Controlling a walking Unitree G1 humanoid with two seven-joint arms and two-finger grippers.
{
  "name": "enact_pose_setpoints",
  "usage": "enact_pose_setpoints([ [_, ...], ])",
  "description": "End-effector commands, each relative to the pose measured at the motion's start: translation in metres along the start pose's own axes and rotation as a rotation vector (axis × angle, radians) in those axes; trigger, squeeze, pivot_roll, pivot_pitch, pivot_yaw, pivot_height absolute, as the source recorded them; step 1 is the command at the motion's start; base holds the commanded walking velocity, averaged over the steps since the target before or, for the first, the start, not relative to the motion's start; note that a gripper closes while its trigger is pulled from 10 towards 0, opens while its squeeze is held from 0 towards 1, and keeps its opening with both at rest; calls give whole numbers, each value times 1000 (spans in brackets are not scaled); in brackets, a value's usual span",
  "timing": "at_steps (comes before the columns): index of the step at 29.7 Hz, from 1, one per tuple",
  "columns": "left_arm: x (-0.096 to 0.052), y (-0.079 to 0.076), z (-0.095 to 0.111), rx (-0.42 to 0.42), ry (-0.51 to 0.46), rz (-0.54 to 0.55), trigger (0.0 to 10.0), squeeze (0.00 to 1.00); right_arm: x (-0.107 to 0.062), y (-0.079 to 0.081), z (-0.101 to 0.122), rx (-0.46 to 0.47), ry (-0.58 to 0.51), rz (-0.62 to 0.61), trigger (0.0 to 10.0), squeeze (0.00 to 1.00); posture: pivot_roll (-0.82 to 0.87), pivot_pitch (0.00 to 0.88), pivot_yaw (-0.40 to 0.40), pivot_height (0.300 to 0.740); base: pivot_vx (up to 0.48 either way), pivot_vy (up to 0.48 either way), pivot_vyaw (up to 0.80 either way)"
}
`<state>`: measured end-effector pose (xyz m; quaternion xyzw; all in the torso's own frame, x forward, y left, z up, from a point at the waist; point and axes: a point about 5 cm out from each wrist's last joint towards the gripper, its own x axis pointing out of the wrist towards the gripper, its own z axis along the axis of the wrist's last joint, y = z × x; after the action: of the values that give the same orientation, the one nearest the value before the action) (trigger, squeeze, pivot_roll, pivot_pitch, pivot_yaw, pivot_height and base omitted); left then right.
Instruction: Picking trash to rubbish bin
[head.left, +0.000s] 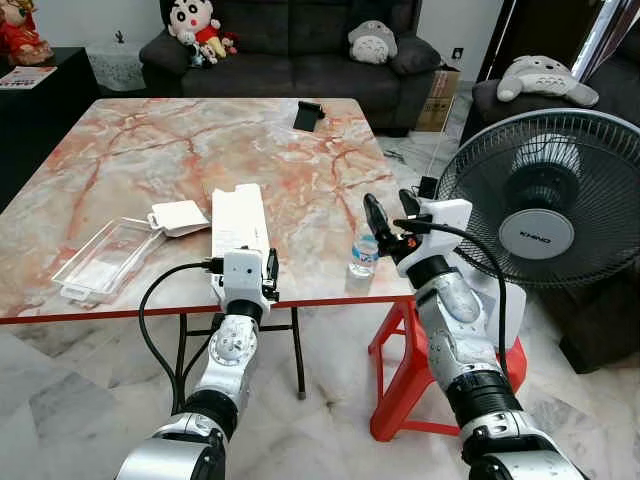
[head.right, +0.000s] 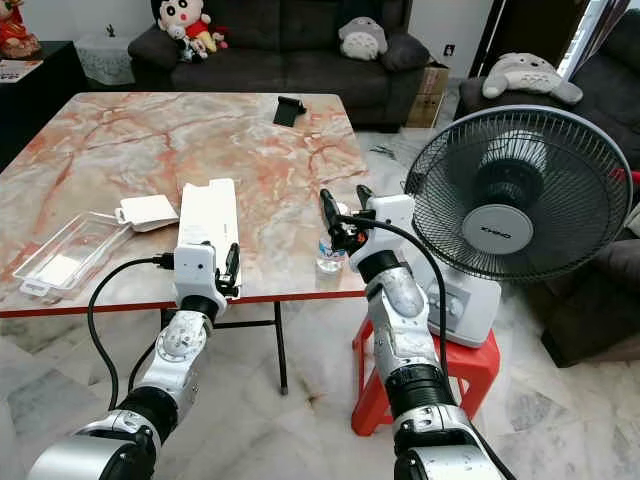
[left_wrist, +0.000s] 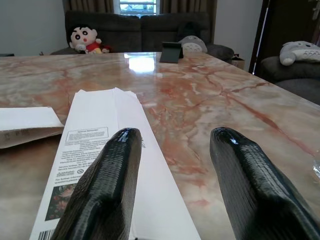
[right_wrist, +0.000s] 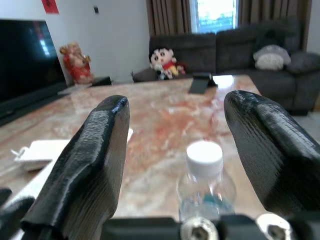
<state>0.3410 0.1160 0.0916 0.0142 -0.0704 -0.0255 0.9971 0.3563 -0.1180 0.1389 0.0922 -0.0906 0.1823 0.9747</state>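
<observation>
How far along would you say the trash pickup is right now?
Nothing looks binned yet. In hand: the right gripper is open at the table's near edge, lined up on the small water bottle. The left gripper is open over the white paper bag. Left: the clear plastic tray and small white packet.

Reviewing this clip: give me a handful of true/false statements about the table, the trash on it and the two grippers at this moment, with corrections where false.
1. The right gripper is open, with the water bottle just ahead between its fingers. True.
2. The bottle lies on its side. False: it stands upright near the table edge, white cap on.
3. The left gripper is shut on the long white packet. False: it is open at the packet's near end, holding nothing.
4. A clear plastic tray sits at the table's left front. True.
5. The fan stands on the table. False: it stands on a red stool to the table's right.
</observation>
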Motion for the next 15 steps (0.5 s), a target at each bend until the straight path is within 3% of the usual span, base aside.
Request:
enact_pose_setpoints([
  [1,0,-1,0,5,0,-4,10000,0,4,-3,1,-19,14,-8,10000,0,-69,26,-63,740,0,0,0],
  [15,-1,-1,-1,2,11,-10,10000,0,8,-5,0,-24,28,-23,10000,0,-67,26,-66,740,0,0,0],
])
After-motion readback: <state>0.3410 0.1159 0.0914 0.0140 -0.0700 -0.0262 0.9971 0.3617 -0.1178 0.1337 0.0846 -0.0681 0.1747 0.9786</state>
